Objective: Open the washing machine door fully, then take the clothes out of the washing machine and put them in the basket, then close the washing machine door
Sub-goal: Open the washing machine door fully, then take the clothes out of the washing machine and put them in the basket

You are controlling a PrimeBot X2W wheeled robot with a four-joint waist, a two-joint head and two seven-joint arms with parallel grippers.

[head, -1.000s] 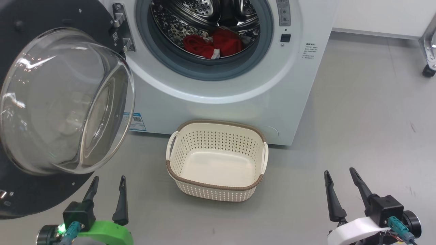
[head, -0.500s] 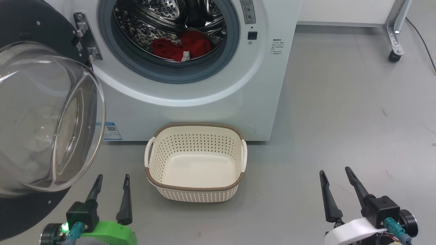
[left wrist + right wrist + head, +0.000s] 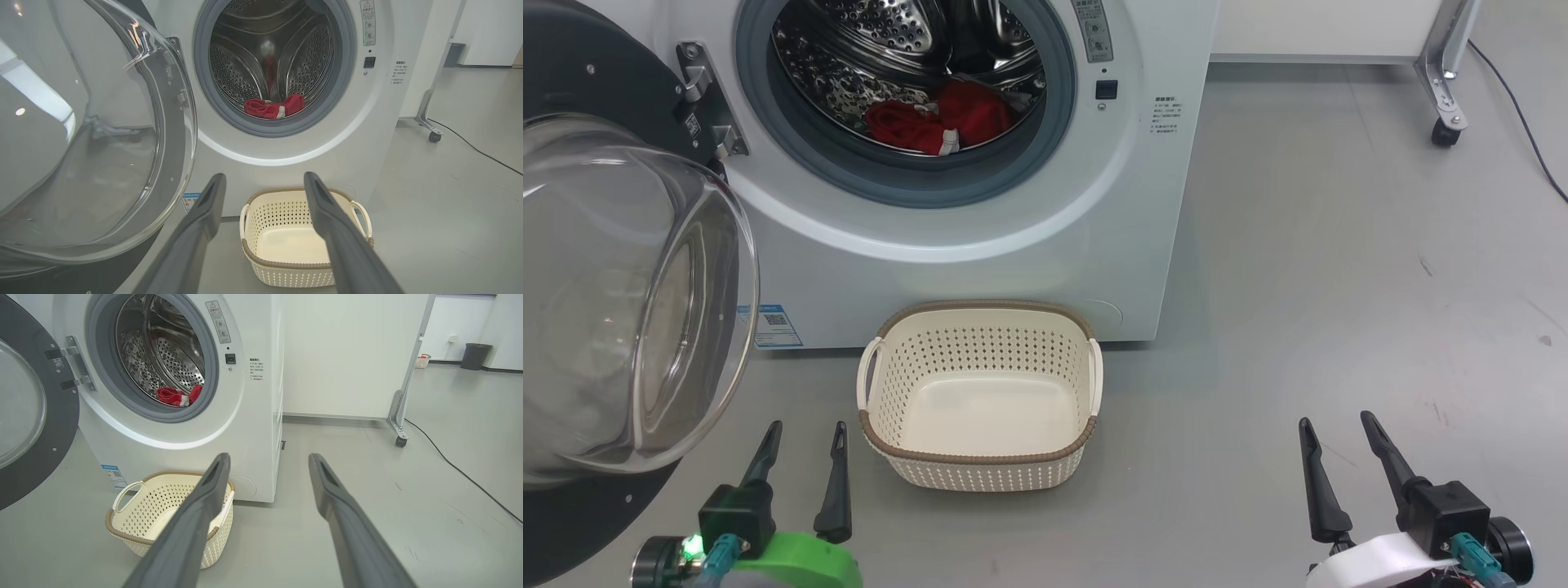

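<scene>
And the picture swings! The washing machine (image 3: 980, 261) now sits further left in the head view than a second ago, and the basket (image 3: 980, 474) has gone with it. That is the robot turning, arms included; nothing has slid on the floor (image 3: 1298, 286).

The washing machine door (image 3: 629, 302) hangs wide on the machine's left side, its glass bowl bulging back toward the robot, and the drum mouth is clear. The opening step looks done.

The clothes (image 3: 935, 122) are a red heap low at the front of the machine's drum, untouched. The basket is empty, just in front of the machine's base, below the drum mouth.

The left end effector (image 3: 808, 433) is spread wide with nothing in it, well short of the machine and just under the door's lower edge. The right end effector (image 3: 1336, 425) is also wide and empty, off beyond the machine's right side.

So only the viewpoint and the arms' positions have changed. My call: the reach into the drum comes next, and the door's bowl crowds the left arm's path.
</scene>
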